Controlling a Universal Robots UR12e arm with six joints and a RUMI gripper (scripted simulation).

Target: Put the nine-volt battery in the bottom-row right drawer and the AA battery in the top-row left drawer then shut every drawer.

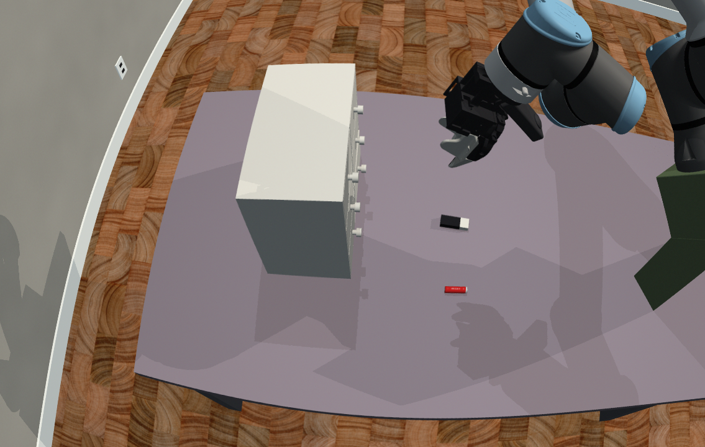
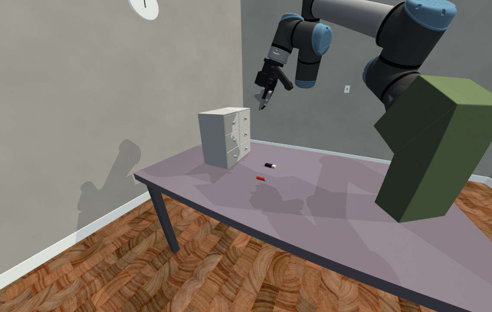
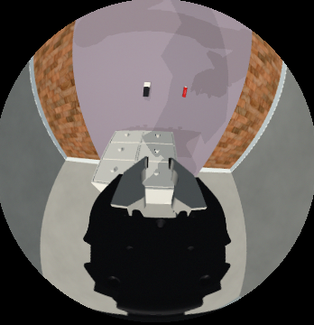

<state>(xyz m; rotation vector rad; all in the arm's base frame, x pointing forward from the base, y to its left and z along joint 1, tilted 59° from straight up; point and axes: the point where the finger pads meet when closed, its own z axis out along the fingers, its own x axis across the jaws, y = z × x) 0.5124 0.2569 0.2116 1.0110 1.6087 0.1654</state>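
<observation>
The white chest (image 1: 299, 133) (image 2: 213, 139) stands upright, its six drawers apparently shut. The top-left drawer's knob (image 1: 353, 176) (image 2: 233, 122) is on the near column in the top and exterior views. The bottom-right drawer's knob (image 1: 363, 168) (image 2: 246, 148) is on the far column. The nine-volt battery (image 1: 450, 221) (image 2: 268, 165) (image 3: 146, 90), black with a white end, lies on the table before the chest. The red AA battery (image 1: 454, 289) (image 2: 260, 178) (image 3: 184, 92) lies nearby. My gripper (image 1: 446, 155) (image 2: 259, 102) (image 3: 158, 158) is slightly open, empty, and raised in front of the chest, tilted.
The purple-grey table (image 1: 410, 356) (image 2: 278, 225) (image 3: 112, 59) bears everything. The green arm pedestal (image 1: 699, 205) (image 2: 441, 163) stands at the end opposite the chest. A wall (image 1: 66, 111) (image 2: 84, 96) rises behind the chest.
</observation>
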